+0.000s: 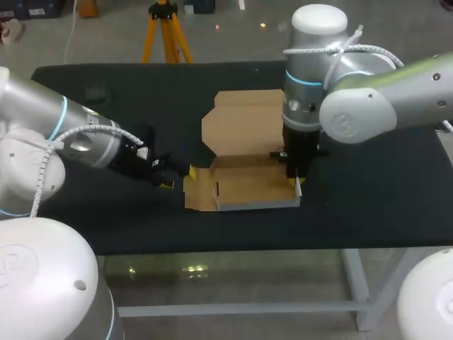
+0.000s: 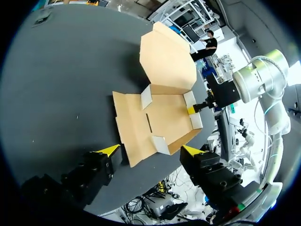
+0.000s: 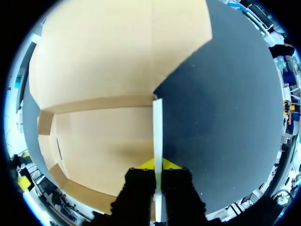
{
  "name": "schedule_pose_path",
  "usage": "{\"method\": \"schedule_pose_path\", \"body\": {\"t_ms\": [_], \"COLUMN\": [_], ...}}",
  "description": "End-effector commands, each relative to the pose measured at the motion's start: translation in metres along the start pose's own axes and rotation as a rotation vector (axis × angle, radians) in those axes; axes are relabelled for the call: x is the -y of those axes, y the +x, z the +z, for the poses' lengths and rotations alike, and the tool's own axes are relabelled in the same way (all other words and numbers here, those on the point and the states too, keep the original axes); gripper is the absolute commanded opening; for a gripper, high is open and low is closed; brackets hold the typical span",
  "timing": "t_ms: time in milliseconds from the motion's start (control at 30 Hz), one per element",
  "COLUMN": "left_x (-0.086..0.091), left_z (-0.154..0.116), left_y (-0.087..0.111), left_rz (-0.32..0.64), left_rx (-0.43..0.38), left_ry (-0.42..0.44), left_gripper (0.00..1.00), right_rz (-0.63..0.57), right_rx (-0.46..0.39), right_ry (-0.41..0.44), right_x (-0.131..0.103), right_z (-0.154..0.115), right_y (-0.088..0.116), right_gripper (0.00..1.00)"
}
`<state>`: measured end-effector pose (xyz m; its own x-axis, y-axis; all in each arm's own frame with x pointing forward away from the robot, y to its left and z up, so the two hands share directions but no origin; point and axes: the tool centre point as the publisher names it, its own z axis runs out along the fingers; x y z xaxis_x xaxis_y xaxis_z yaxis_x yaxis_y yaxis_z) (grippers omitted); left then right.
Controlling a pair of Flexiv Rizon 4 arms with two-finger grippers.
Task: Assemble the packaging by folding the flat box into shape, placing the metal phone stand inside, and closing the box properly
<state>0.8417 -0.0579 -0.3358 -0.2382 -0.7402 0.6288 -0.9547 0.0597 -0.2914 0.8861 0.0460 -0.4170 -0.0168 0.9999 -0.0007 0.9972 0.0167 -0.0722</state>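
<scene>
The right gripper (image 3: 158, 165) comes down from above with its yellow tips pressed together on the upright side wall (image 3: 157, 127) of the cardboard box (image 1: 244, 188), one finger inside the tray and one outside on the black table (image 1: 382, 184). Beyond this gripper, the box's lid (image 1: 244, 124) stands raised, tilted back above the cloth. On the inner side of the gripper is the tray's floor, with low walls partly raised around it. The left gripper (image 1: 177, 177) sits low at the opposite side, fingers spread apart and holding nothing. Just ahead of it, the box's side flap (image 2: 131, 127) lies flat on the table, its near corner reaching between the spread fingers; contact cannot be judged. A small dark object (image 1: 95, 92), too dim to identify, rests well apart behind the left gripper.
</scene>
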Motion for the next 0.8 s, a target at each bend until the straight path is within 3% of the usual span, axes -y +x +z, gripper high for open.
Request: {"method": "schedule_pose_path", "body": {"t_ms": [33, 467, 700, 800], "left_x": [0.017, 0.028, 0.023, 0.02], "left_z": [0.024, 0.043, 0.053, 0.057], "left_y": [-0.01, -0.036, -0.039, -0.037], "left_rz": [-0.011, -0.09, -0.112, -0.114], "left_rx": [-0.006, -0.002, -0.019, -0.025], "left_ry": [-0.033, -0.068, -0.105, -0.122], "left_gripper": [0.82, 0.61, 0.6, 0.49], "right_rz": [0.0, 0.0, 0.0, 0.0], "right_rx": [0.002, 0.002, 0.002, 0.002], "right_ry": [0.001, 0.001, 0.001, 0.001], "right_x": [0.0, 0.0, 0.0, 0.0], "right_z": [-0.001, -0.001, -0.001, -0.001], "right_y": [0.0, 0.0, 0.0, 0.0], "right_gripper": [0.0, 0.0, 0.0, 0.0]}}
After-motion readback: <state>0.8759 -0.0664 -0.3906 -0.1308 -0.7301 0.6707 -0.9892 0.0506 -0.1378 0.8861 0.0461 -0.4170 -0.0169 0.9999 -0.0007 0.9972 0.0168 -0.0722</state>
